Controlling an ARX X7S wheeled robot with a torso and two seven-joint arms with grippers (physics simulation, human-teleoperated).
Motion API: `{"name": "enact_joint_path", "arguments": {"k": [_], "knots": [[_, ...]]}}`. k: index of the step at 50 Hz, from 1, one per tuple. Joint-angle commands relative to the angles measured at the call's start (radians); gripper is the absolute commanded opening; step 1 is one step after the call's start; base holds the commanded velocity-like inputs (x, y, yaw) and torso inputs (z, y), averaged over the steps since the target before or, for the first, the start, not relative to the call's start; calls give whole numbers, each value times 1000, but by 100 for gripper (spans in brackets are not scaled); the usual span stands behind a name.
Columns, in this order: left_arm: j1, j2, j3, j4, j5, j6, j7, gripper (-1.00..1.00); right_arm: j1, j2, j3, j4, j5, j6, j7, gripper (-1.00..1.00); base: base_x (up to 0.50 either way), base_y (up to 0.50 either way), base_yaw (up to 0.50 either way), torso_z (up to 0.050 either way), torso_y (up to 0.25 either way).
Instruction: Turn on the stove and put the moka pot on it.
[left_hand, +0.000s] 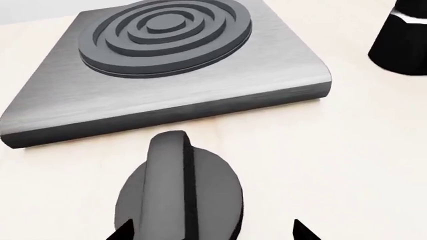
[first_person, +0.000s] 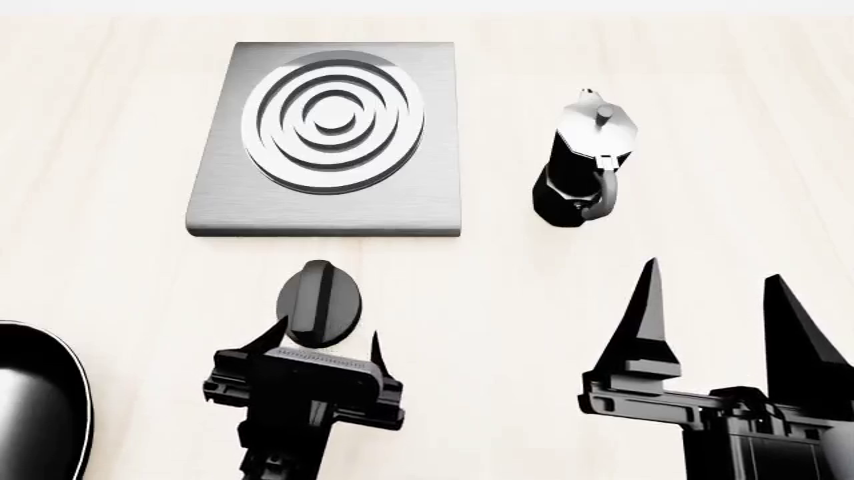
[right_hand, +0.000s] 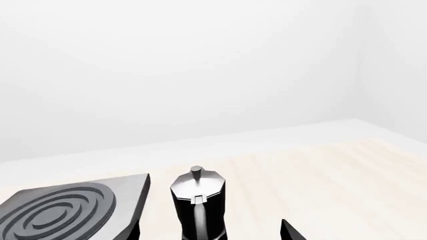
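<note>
head view: your left gripper (first_person: 324, 345) hangs over the near edge of the knob (first_person: 319, 303), jaws apart, gripping nothing. your right gripper (first_person: 714, 315) is wide open and empty. the moka pot (first_person: 587, 160) stands on the table (first_person: 667, 60), right of the stove (first_person: 330, 137).

left wrist view: the knob (left_hand: 179, 192) sits just near of the stove (left_hand: 160, 65).

right wrist view: the moka pot (right_hand: 198, 207) stands upright beside the stove (right_hand: 67, 210).

- The stove (first_person: 327, 140) lay flat on the pale table (first_person: 120, 270), a square grey metal plate with a round burner (first_person: 334, 118) of concentric rings.
- Its separate black knob (first_person: 320, 302) sat on the table just in front of the stove, apart from the plate.
- The moka pot (first_person: 587, 160) stood upright to the right of the stove, near it, off the burner, black base, silver top, lid closed.
</note>
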Motion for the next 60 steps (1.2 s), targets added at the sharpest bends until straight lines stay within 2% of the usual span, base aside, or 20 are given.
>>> {"name": "enact_joint_path", "arguments": {"k": [1,38,60], "knots": [[5,15,3,9,8,-6,29,100,1,-11,23,-7,-14,6,-16,100,0,0,0,0,0],[-24,14,65,9,3,-13,22,100,0,11,25,-8,2,-10,6,100,0,0,0,0,0],[-84,26,77,-65,-2,-1,23,100,-2,26,29,-16,15,-13,22,100,0,0,0,0,0]]}}
